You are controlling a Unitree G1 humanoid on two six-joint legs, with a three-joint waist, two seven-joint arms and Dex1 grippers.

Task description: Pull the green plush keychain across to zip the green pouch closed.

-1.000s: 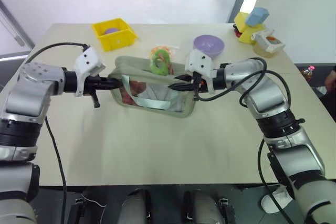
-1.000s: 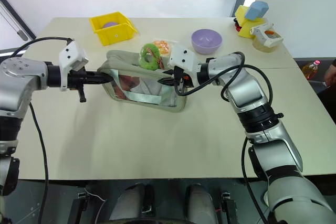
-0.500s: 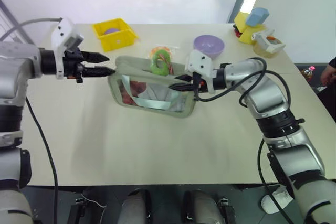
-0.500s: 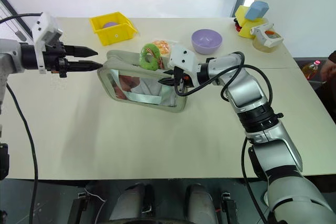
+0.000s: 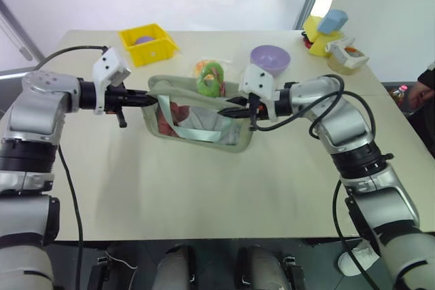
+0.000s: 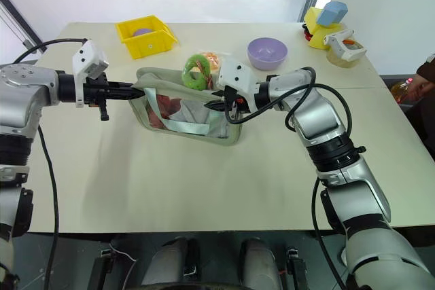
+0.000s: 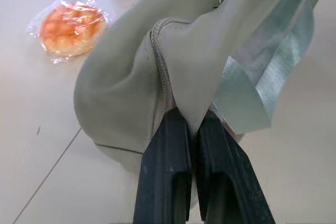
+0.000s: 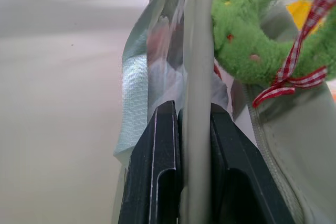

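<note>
The green pouch [image 5: 197, 121] lies in the middle of the table [image 5: 204, 195], and both arms have hold of it. The left gripper [image 7: 191, 129] is clenched on the fabric at the pouch's left end, fingers pressed together over a fold beside the zipper seam. The right gripper [image 8: 191, 124] is clamped on the pouch's right end, pinching the edge by the clear window. The green plush keychain [image 5: 210, 77] stands up on the pouch's top, toward the far side and nearer the right gripper than the left; a red-checked ribbon [image 8: 294, 72] hangs from it. Just behind the pouch, near the keychain, lies a wrapped orange snack packet [image 7: 69, 24]. Farther back from the pouch sit a yellow bin [image 5: 147, 43] to the left and a purple bowl [image 5: 270, 58] to the right.
</note>
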